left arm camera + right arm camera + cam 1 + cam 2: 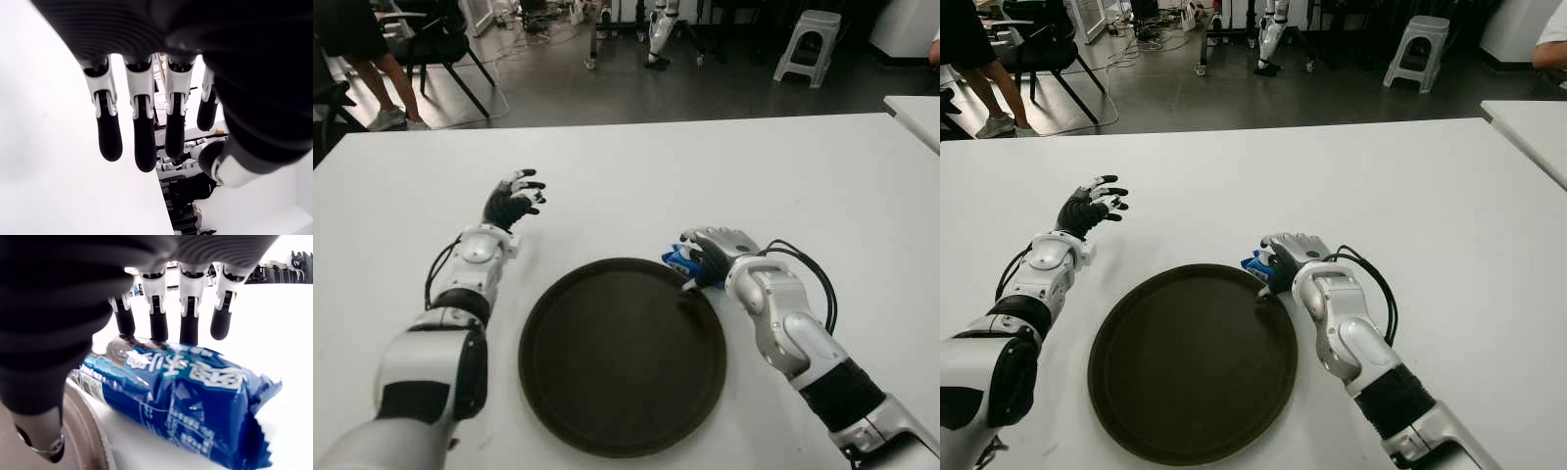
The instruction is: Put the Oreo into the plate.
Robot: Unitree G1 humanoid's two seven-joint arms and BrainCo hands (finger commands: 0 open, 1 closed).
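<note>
we see the left hand (514, 201) with fingers (108, 139) spread and empty, above the white counter (636, 181) left of the plate (622, 357). the plate holds nothing yet. at its right rim the right hand (710, 257) covers the oreo pack (186, 396); only the wrist view shows its fingers (188, 330) resting on the wrapper, not clamped, pack lying on the counter.
</note>
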